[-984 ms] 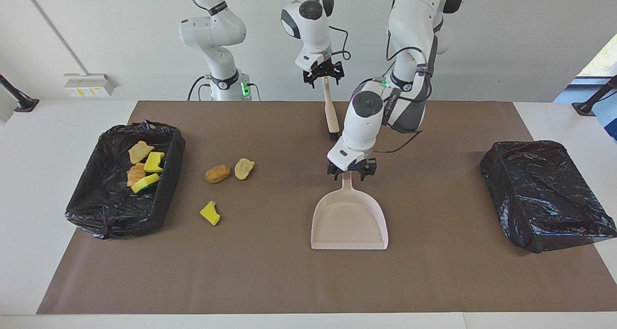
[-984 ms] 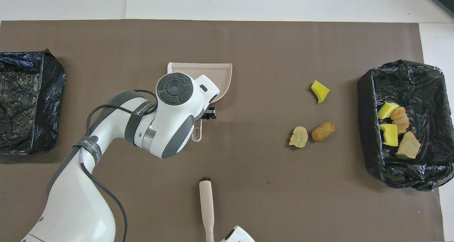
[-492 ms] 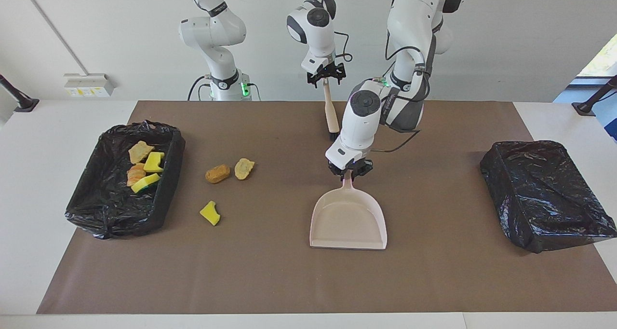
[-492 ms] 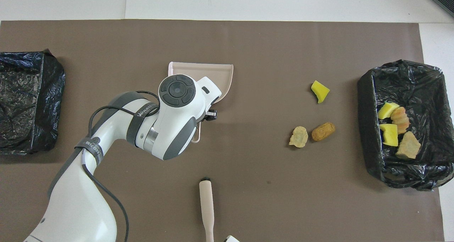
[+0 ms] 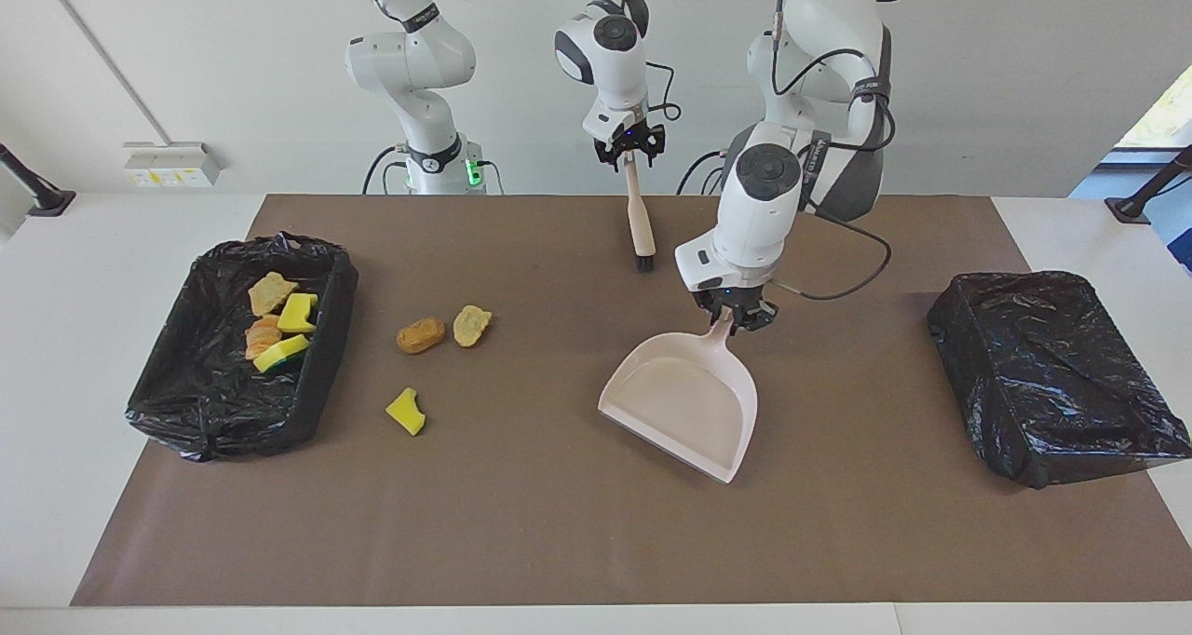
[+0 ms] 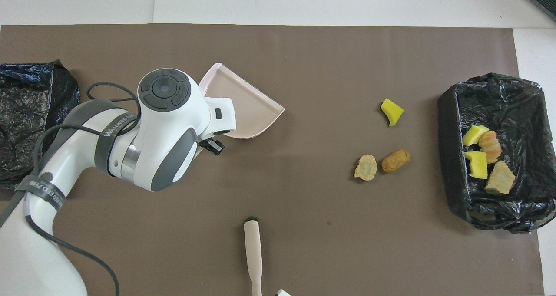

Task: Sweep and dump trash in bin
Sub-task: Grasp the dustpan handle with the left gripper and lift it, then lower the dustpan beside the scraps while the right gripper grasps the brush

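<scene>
Swung and tilted since a second ago, the pink dustpan (image 5: 683, 402) hangs from the left hand (image 5: 736, 317), clenched on its handle. Whether the right hand (image 5: 630, 154) grips the brush (image 5: 639, 216) I cannot tell. Three trash scraps (image 5: 421, 335) lie on the surface beside the lined bin (image 5: 331, 337) holding four.

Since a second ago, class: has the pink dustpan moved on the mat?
Yes. The dustpan, held by its handle in the left gripper, has swung round: its handle end shifted toward the closed black bag.
</scene>
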